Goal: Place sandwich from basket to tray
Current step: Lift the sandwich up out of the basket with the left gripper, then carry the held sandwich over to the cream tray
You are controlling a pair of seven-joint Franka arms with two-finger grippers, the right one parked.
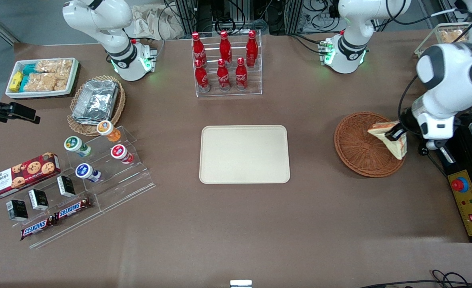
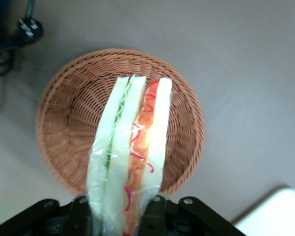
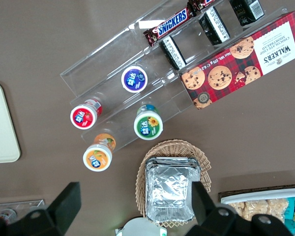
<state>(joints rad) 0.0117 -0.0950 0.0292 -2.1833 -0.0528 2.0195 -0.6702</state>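
I see my left gripper [image 2: 117, 210] clamped on the plastic-wrapped triangular white-bread sandwich [image 2: 130, 152], lifted above the round reddish-brown wicker basket [image 2: 64, 123].

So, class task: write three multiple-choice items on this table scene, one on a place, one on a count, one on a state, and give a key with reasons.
1. Where is the sandwich?
A. Flat on the tray
B. Held above the basket
C. In the white bin

2. How many red bottles stand in the clear rack?
A. Four
B. Six
C. Nine

3. What does the tray hold?
A. Nothing
B. A sandwich
C. A bottle

Key: 1 B, the gripper is shut on the sandwich over the basket. 2 B, two rows of three show. 3 A, its cream surface is bare.
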